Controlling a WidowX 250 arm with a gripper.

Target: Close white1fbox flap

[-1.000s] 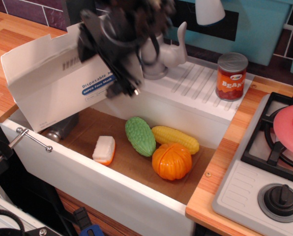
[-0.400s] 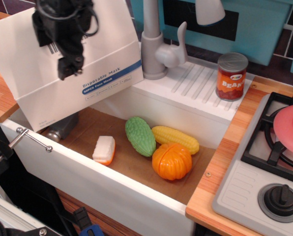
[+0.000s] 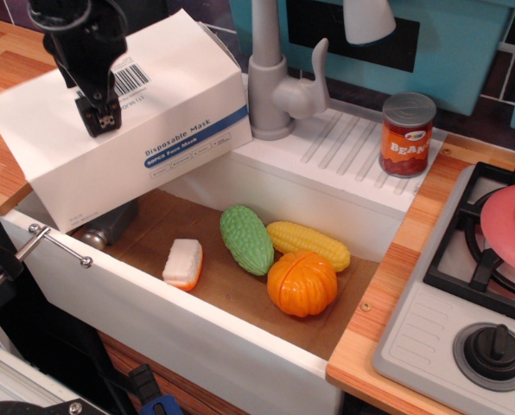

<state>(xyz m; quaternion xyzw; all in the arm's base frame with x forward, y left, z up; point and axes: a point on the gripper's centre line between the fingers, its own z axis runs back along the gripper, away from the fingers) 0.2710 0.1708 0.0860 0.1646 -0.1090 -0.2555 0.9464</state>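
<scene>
Nearest is the white front wall of the sink (image 3: 197, 333), with a metal rail (image 3: 59, 244) at its left end. The sink floor is brown; on it lie a white and orange toy piece (image 3: 183, 264), a green gourd (image 3: 246, 239), a yellow corn cob (image 3: 308, 244) and an orange pumpkin (image 3: 302, 284), the last three touching one another. A grey metal object (image 3: 106, 226) lies at the sink's left end, partly under the white1fbox (image 3: 136, 138). To the right, on the wooden tabletop (image 3: 387, 298), sits a grey stove (image 3: 465, 303) with a black knob (image 3: 492, 350) and a pink lid (image 3: 510, 220). The white1fbox stands at the sink's back left corner, its flap (image 3: 102, 95) lying flat on top, barcode up. The black claw (image 3: 96, 121) sits down on the flap; I cannot tell how wide its jaws stand. Further back are the grey faucet (image 3: 270, 78), a red bean can (image 3: 407, 134) on the ribbed drainer, and a teal cabinet (image 3: 448, 43).
</scene>
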